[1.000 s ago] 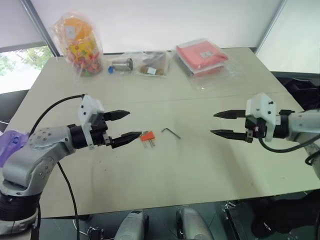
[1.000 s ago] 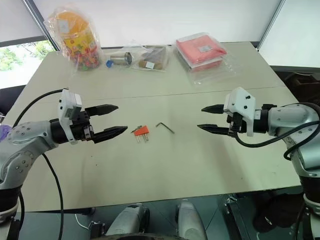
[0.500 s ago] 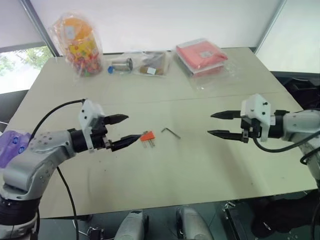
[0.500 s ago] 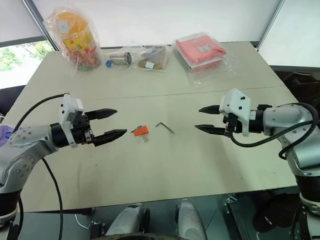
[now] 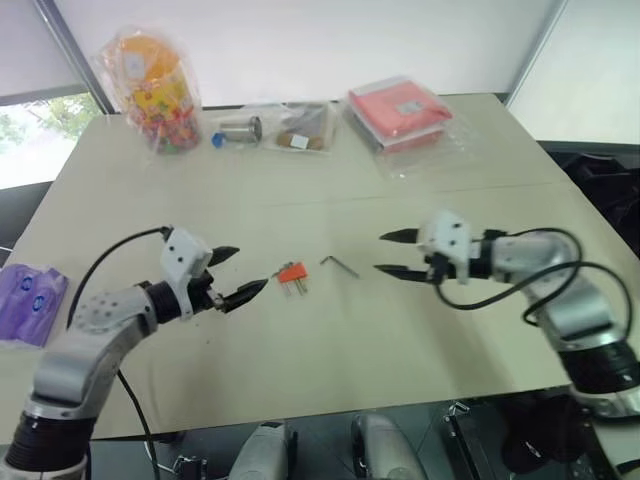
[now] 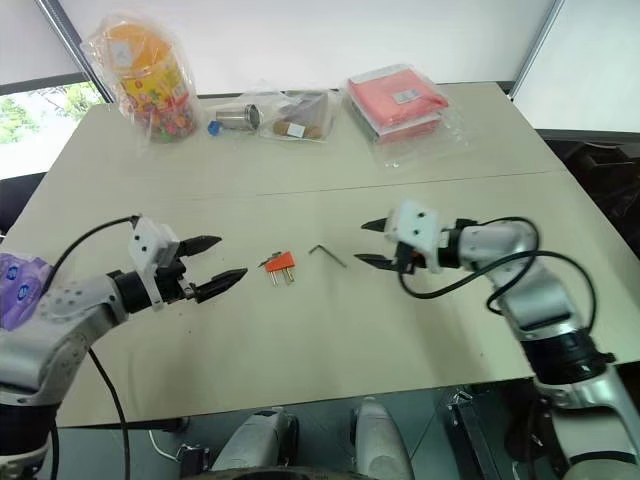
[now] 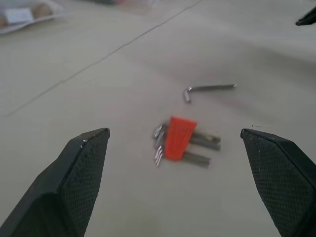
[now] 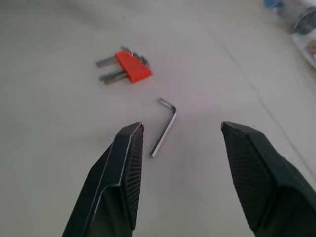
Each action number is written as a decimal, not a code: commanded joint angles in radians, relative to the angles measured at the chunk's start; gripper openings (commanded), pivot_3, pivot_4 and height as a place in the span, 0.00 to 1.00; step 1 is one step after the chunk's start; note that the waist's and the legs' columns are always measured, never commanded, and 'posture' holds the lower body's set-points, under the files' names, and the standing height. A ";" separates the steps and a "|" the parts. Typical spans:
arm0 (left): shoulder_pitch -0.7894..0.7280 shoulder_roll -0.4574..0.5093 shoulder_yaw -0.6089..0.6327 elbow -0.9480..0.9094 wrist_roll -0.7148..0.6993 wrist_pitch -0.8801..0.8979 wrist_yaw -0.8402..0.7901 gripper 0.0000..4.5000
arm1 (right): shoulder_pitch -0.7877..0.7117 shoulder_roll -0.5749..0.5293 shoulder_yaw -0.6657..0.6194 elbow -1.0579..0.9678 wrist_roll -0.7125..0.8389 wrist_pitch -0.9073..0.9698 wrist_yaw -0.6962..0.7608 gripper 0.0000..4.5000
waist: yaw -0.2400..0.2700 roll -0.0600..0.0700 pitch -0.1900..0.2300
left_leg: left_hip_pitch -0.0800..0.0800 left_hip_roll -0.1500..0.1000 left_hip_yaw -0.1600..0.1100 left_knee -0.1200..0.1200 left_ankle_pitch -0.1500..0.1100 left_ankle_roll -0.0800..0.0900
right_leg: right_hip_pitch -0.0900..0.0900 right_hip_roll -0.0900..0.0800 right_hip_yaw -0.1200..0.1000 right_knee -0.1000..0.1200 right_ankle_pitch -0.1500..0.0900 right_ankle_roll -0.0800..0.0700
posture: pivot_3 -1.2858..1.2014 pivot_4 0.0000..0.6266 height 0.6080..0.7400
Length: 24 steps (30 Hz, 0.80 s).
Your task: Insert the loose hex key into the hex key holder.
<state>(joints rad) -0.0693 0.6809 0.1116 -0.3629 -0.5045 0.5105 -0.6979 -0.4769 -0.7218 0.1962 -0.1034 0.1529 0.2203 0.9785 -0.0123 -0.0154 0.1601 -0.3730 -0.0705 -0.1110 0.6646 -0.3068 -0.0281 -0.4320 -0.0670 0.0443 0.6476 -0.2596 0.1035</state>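
Left gripper (image 5: pixel 238 276) low over table (image 5: pixel 330 350), jaws wide apart, holding nothing. Holder (image 5: pixel 292 272) flat on table just past its fingertips, not touched; in left wrist view sits between the two fingers (image 7: pixel 81 173), short grey keys sticking out both sides.

Right gripper (image 5: pixel 388 254) opposite, pointing in toward left one, jaws apart, empty. Key (image 5: pixel 340 264) flat on table just ahead of its tips, apart from them; in right wrist view lies in line with the gap between fingers (image 8: pixel 121 168), short bent end away from gripper. Holder beyond key from this side, near it, not touching.

Between the two grippers: holder nearer left, key nearer right.

Far beyond both, at table's back edge: candy jar (image 5: pixel 158 90), bagged items (image 5: pixel 270 128), red packet (image 5: pixel 400 108)
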 commanded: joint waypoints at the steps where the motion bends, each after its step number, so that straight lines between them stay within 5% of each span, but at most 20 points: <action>1: 0.017 -0.021 0.015 -0.018 0.045 -0.052 0.033 0.99 | -0.067 0.082 0.074 0.090 -0.122 -0.119 -0.069 0.57 | 0.001 0.000 0.000 | 0.000 0.000 0.000 0.000 0.000 0.000 | 0.000 0.000 0.000 0.000 0.000 0.000 | 0.52 0.24 1.00; 9: 0.072 -0.040 0.047 -0.077 0.070 -0.053 0.080 0.99 | -0.201 0.231 0.193 0.330 -0.293 -0.323 -0.132 0.57 | 0.001 0.000 0.000 | -0.001 0.000 0.000 0.000 0.002 -0.004 | -0.001 0.000 0.000 0.000 0.000 0.000 | 0.52 0.24 1.00; 24: 0.151 -0.050 0.081 -0.149 0.086 -0.044 0.130 0.99 | -0.233 0.334 0.227 0.476 -0.325 -0.427 -0.084 0.57 | -0.003 0.000 0.000 | 0.000 0.000 0.000 0.000 0.002 -0.004 | -0.001 0.001 -0.001 0.001 0.000 0.000 | 0.52 0.24 1.00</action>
<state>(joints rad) 0.0783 0.6285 0.1651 -0.4767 -0.4237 0.4732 -0.5743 -0.6910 -0.3967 0.4310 0.3821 -0.1837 -0.1958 0.8907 -0.0150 -0.0150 0.1604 -0.3732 -0.0707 -0.1111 0.6645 -0.3046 -0.0321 -0.4327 -0.0657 0.0436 0.6484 -0.2595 0.1036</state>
